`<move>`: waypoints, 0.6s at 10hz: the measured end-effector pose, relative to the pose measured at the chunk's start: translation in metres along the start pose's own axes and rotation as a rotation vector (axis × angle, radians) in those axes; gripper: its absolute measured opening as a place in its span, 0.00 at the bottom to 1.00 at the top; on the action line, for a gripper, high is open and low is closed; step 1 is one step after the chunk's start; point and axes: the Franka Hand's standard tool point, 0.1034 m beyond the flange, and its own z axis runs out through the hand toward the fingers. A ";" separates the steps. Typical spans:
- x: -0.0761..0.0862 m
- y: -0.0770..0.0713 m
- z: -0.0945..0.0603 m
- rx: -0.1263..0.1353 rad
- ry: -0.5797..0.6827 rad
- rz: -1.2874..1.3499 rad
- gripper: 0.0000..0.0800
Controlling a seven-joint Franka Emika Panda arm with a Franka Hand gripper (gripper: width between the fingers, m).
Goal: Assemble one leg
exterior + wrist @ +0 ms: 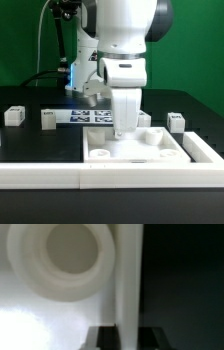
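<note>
The large white square plate [150, 150] lies in the middle of the table. My gripper [122, 124] hangs straight down over the plate's far-left part. In the wrist view the gripper [130, 339] is shut on the plate's raised rim, which runs as a narrow strip out from between the two dark fingers [105, 337]. A round hole [60, 255] of the plate [40, 319] lies close beside the rim. In the exterior view the fingers grip the plate's far rim.
Loose legs with tags stand on the black table: two on the exterior view's left [13, 115] [48, 119] and one on its right [177, 122]. The marker board [88, 116] lies behind the plate. A white rail [40, 172] runs along the front and the right side.
</note>
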 end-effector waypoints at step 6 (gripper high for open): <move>0.010 0.004 0.000 -0.005 0.003 -0.014 0.43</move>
